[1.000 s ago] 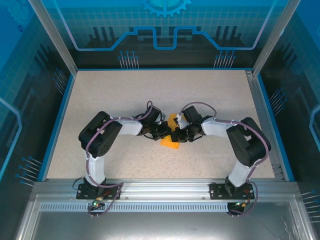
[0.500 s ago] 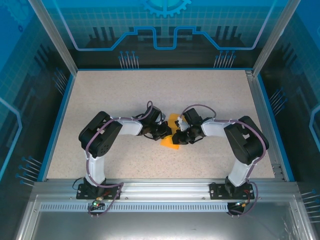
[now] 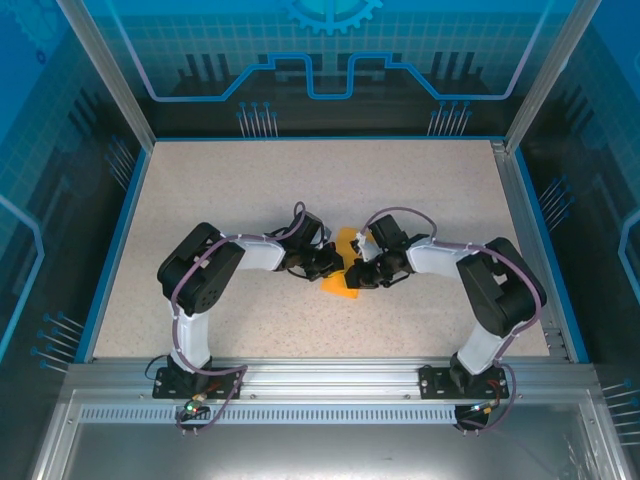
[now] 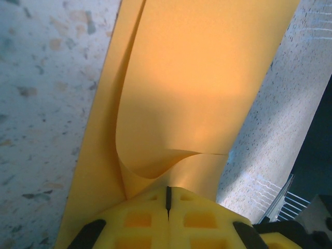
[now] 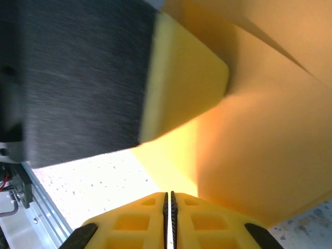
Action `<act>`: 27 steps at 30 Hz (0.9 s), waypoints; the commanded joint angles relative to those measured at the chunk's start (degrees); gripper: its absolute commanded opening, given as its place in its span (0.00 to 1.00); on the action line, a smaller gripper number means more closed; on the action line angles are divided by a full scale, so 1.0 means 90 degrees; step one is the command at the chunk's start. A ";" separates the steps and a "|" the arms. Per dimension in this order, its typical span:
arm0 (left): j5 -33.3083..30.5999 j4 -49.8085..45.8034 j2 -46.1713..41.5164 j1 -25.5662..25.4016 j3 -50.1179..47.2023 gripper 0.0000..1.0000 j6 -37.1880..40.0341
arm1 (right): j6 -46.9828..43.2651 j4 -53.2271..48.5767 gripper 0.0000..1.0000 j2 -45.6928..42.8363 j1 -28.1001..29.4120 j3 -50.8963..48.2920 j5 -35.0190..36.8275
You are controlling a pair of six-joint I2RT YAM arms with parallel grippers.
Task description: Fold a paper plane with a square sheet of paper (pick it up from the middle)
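Though it is curled, the paper [image 3: 340, 288] runs lengthwise near-to-far.

Smooth, matt orange-yellow stock: the square sheet of paper [image 4: 192, 78] curls above the table [image 3: 250, 190], a matt, speckled, stone-look surface. The left gripper [image 4: 167, 189] has fingers [image 4: 140, 220] of yellow moulded plastic with a waffle pattern. At 6 o'clock, a brushed metal rail [image 3: 330, 385].

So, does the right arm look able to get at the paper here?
Likely yes: the right fingers are up against the sheet of paper, nothing between them; the left fingers pinch it alongside.
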 commanded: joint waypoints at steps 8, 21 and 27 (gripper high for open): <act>-0.0088 -0.0381 0.0208 -0.0053 -0.0039 0.00 0.0166 | -0.0170 -0.0115 0.13 0.0202 -0.0284 -0.0595 0.0141; -0.0036 -0.0392 0.0217 -0.0059 -0.0003 0.00 0.0167 | -0.0187 -0.0091 0.14 -0.0266 -0.0120 -0.0325 -0.0496; -0.0043 -0.0397 0.0216 -0.0056 -0.0005 0.00 0.0179 | -0.0143 -0.0008 0.12 0.0240 -0.0121 -0.0544 -0.0234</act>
